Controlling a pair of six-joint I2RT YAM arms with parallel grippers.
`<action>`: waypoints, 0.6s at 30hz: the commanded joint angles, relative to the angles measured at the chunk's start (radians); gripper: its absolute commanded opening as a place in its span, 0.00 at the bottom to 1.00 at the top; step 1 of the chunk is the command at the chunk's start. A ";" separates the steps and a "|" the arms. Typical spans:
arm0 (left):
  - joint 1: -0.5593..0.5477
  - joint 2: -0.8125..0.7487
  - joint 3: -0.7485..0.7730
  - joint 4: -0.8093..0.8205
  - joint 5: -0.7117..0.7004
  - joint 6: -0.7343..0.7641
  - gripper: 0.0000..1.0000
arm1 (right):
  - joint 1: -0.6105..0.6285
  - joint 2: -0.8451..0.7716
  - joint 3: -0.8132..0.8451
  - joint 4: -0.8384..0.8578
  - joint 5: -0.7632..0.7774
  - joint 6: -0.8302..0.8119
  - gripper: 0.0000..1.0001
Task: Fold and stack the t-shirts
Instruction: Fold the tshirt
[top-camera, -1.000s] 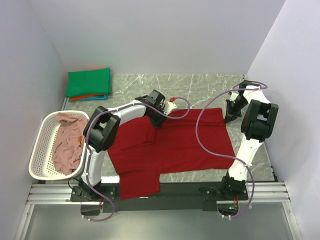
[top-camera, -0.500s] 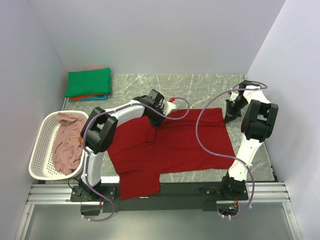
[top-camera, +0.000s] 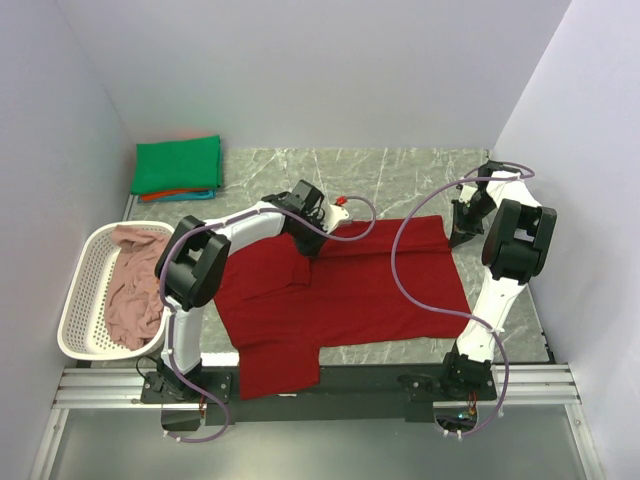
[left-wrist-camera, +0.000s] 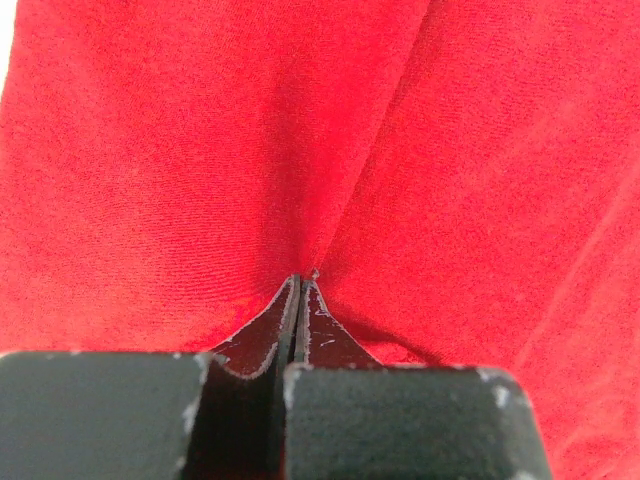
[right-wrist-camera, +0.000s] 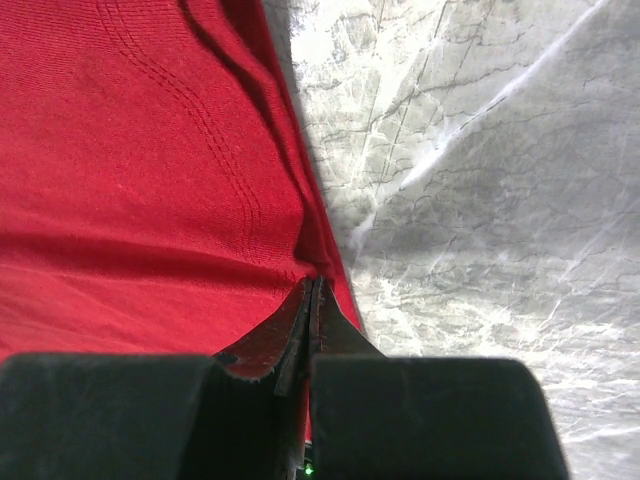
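A dark red soft cloth t-shirt lies spread out in the middle of the grey marble table. The left gripper has its jaws pressed together on a fold of the red cloth, near the shirt's top edge and a little left of the middle of the top view. The right gripper pinches the shirt's edge at its upper right corner, with bare table just beside it.

To fold well, both grippers should likely lift together and keep the cloth tight between them. Then they can lay the far edge down even on the near edge, so no wrinkles get trapped. If one goes faster, the shirt could twist.

There are two grippers and one red shirt spread flat. One folded green t-shirt sits in the upper left on one orange-red t-shirt. Whether more lie below cannot be told. One dusty pink t-shirt sits bunched in one white plastic lattice basket at the left.
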 joint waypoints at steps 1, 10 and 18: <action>0.007 -0.020 -0.007 0.010 0.022 -0.001 0.01 | 0.003 -0.057 -0.004 -0.009 0.021 -0.022 0.00; 0.065 -0.133 -0.015 -0.030 0.126 -0.058 0.39 | 0.004 -0.055 0.042 -0.041 -0.007 -0.067 0.48; 0.395 -0.279 -0.136 -0.031 0.182 -0.236 0.38 | 0.071 -0.092 0.168 -0.001 -0.129 -0.093 0.42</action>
